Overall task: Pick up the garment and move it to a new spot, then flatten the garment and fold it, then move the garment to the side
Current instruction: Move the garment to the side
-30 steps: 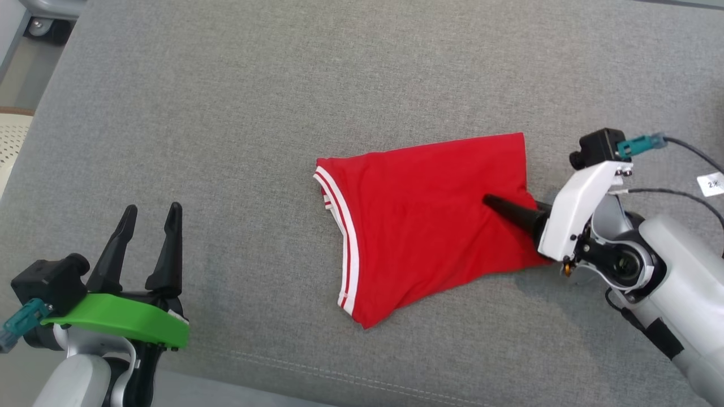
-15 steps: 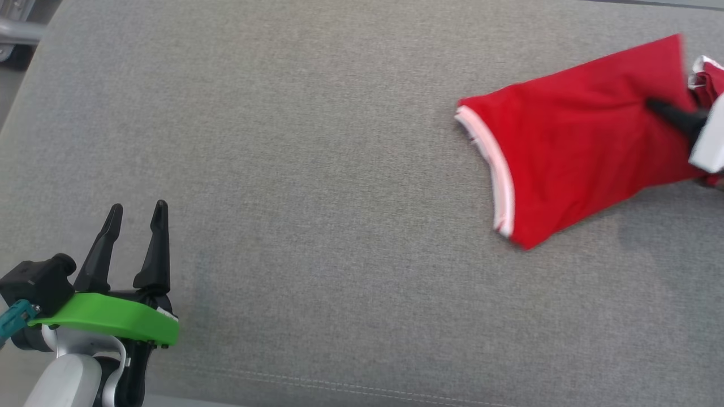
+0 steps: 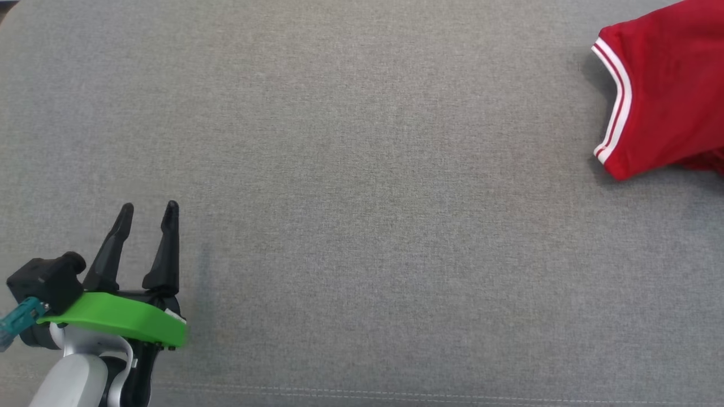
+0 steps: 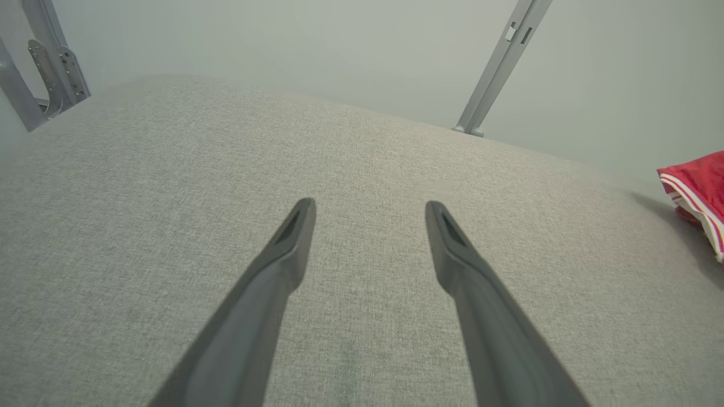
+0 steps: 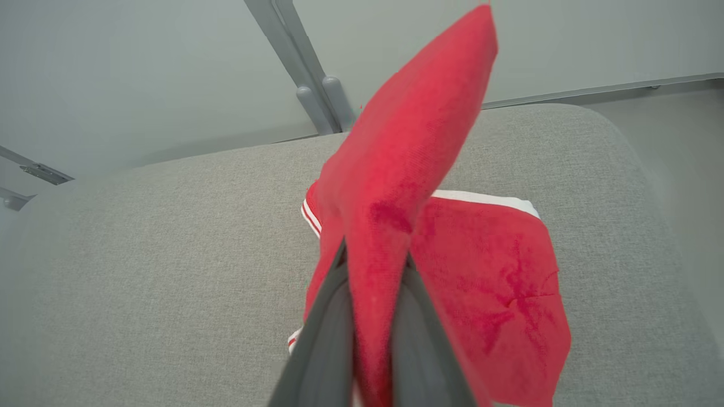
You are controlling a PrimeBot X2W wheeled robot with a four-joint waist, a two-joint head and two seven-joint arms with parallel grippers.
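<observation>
Grey fabric surface [image 3: 362,169] | left claw [image 3: 149,206] spread apart | right claw [image 5: 374,254] pinching red garment [image 3: 667,85]

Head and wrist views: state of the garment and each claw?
red garment: partly lifted, one fold pinched upright, rest lying on the grey cushion
left claw: open, empty, clear of the garment
right claw: shut on the garment

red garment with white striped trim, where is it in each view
head view: red garment with white striped trim, upper right corner, cut off by the edge.
left wrist view: garment at the far right edge, mid-height.
right wrist view: garment in the centre, a fold pinched in the right gripper, jaws shut.
shared landmark: grey woven fabric surface under it.
</observation>
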